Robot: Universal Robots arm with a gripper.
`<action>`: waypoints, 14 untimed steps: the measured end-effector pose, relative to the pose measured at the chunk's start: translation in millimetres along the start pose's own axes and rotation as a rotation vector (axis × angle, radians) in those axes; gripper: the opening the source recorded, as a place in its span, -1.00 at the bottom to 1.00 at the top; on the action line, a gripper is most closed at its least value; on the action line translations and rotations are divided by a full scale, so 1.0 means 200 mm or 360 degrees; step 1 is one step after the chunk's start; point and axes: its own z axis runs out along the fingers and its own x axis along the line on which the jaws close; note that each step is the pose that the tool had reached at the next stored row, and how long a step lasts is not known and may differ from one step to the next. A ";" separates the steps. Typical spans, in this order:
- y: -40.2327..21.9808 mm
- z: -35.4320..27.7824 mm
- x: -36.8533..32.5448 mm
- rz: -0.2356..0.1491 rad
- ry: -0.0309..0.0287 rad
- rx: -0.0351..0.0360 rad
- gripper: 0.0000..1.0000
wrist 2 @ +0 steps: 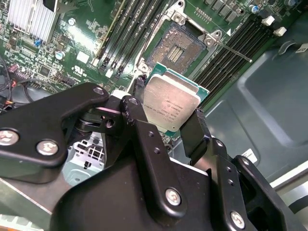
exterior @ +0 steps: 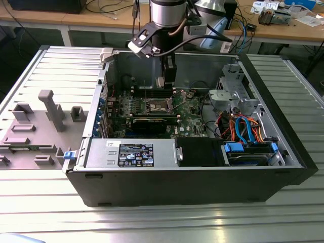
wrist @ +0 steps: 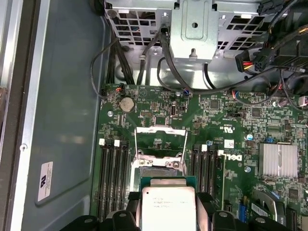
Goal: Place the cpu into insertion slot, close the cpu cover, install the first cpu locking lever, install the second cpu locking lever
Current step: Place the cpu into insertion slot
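From where I stand, the gripper [wrist 2: 168, 100] is clamped on the cpu [wrist 2: 172, 108], holding it over the bare slot [wrist 2: 175, 50], so nothing is seated yet, with the cover [wrist: 160, 130] raised and the levers [wrist 2: 233, 49] seemingly unlatched.

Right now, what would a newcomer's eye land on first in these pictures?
The silver-topped cpu gripped in the black tool, poised near the bare insertion slot of the green board, whose cpu cover stands raised. In the exterior view, the arm reaches down into an open black computer case on a ribbed metal table.
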 end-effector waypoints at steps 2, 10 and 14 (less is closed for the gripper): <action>0.001 0.010 0.000 0.0000 0.00000 0.0000 0.09; 0.007 0.022 -0.001 0.0000 -0.00001 0.0000 0.09; 0.007 0.024 -0.001 0.0000 0.00001 0.0000 0.09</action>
